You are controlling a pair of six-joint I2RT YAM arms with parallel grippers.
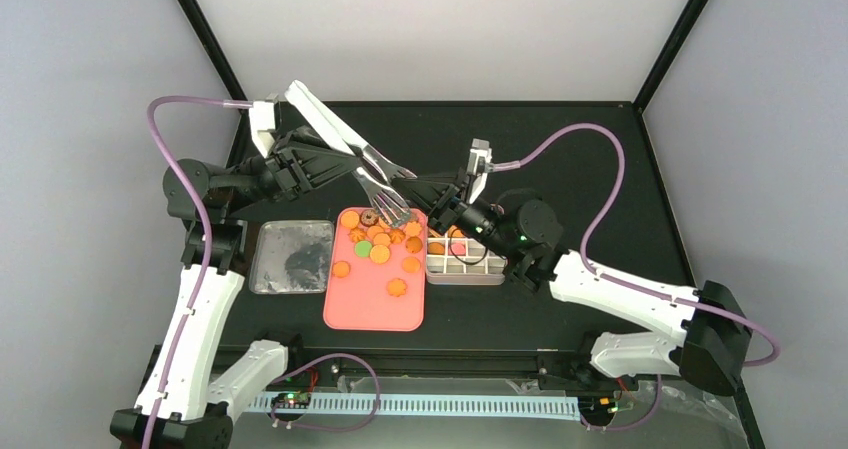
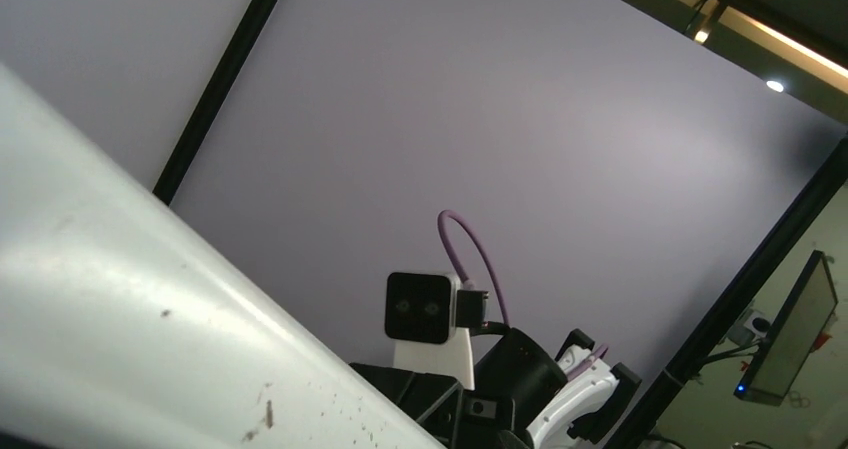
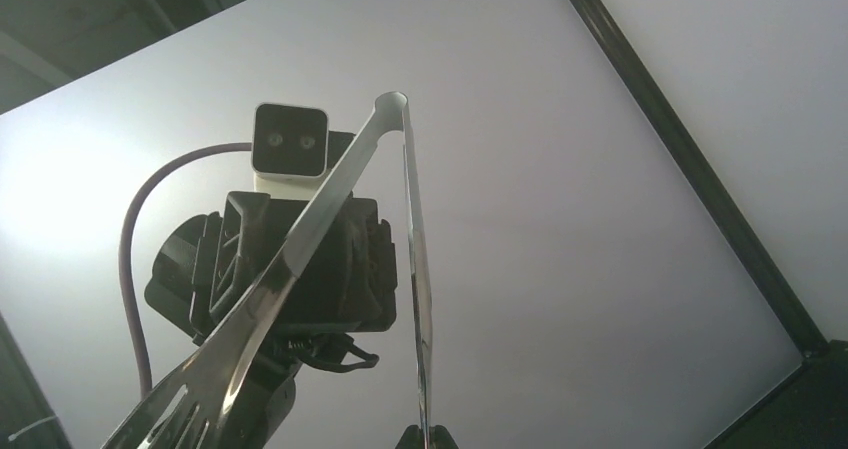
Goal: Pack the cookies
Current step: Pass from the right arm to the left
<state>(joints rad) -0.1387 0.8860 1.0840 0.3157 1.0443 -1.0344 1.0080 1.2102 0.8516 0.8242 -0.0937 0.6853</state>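
Several cookies [image 1: 380,254], mostly orange, with a brown ring [image 1: 368,217] and a green one [image 1: 362,249], lie on the upper half of the pink tray [image 1: 372,309]. A few orange ones sit in the white gridded tin [image 1: 470,269]. Silver tongs [image 1: 372,174] slant down to the tray's top edge, tips by the brown ring. My left gripper [image 1: 345,159] is shut on the tongs' upper part. My right gripper [image 1: 425,191] pinches one tong arm [image 3: 415,299] between its fingertips [image 3: 437,437]. The tongs fill the lower left of the left wrist view [image 2: 120,339].
A square metal tin lid [image 1: 292,257] lies left of the pink tray. Both wrists point upward at the enclosure's pale walls and black corner posts [image 3: 690,159]. The right arm's camera [image 2: 418,307] shows in the left wrist view.
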